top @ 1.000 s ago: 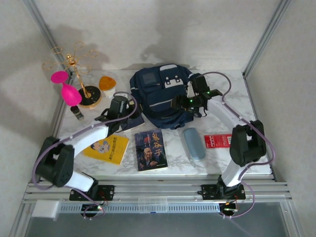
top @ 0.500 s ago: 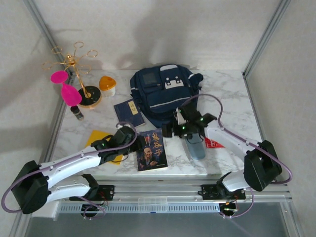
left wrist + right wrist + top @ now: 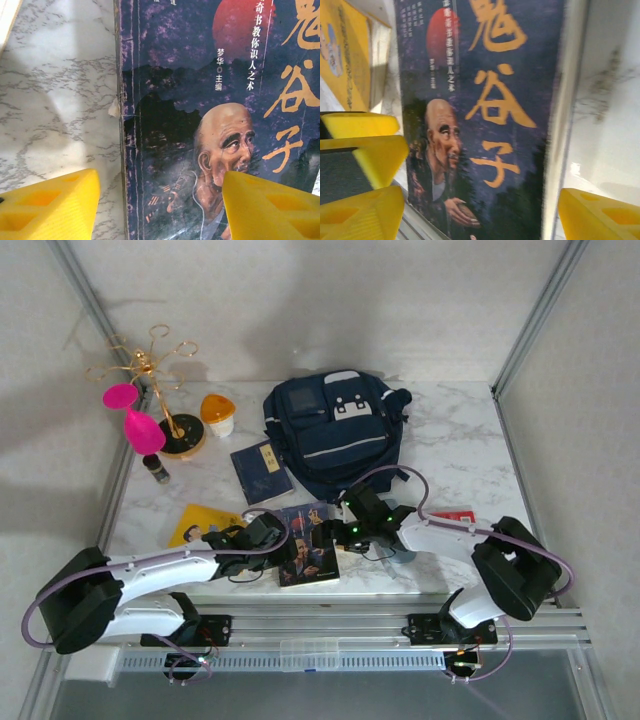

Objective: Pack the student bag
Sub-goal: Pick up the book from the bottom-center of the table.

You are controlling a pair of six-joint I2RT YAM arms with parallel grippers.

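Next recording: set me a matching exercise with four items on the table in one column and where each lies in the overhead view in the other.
Things:
1. student bag
2. portrait-cover book
3. small navy book
4. yellow book

Places, seen from above:
A. near left
B. far centre
C. near centre
D. just left of the student bag

Pairs: 1-B; 2-C; 3-D; 4-A
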